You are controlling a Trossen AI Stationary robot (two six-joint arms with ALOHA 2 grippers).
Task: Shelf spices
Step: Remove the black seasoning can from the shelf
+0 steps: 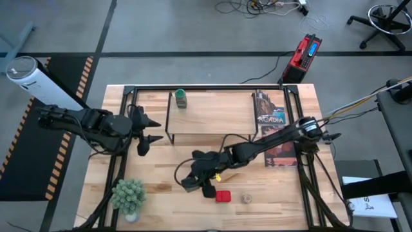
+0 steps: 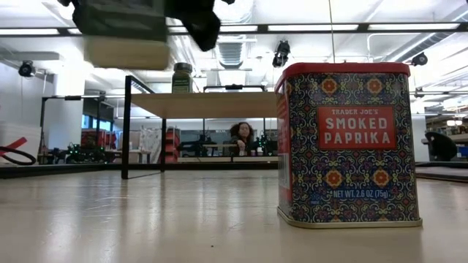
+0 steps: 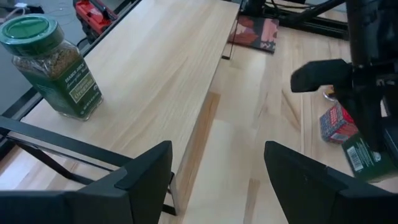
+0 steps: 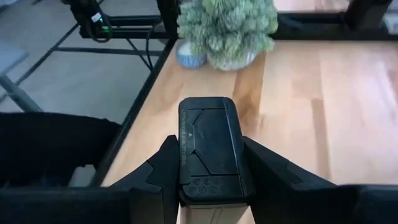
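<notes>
My right gripper (image 1: 195,183) reaches out over the table's near middle and is shut on the dark blackish-green square tin (image 4: 210,146), which also shows high up in the low view (image 2: 124,35). The red square tin (image 1: 223,196) stands on its base on the table just right of it, with the round tan-brown jar (image 1: 246,198) farther right. The green-capped jar (image 3: 53,67) stands on the light-wood shelf (image 1: 212,115) near its far left corner. My left gripper (image 1: 149,131) hovers open just off the shelf's left end. My right gripper pinches the dark tin between its two fingers (image 4: 163,167), one on each opposite side wall, just below the black lid (image 4: 208,127). The fingers slant down toward the table's near left. The tin is lifted clear of the table (image 2: 124,35).
A leafy potted plant (image 1: 129,196) stands at the near left corner. A book (image 1: 273,127) lies to the right of the shelf. Black frame rails (image 1: 118,164) run along the table's left and right sides. Bare wood lies in front of the shelf.
</notes>
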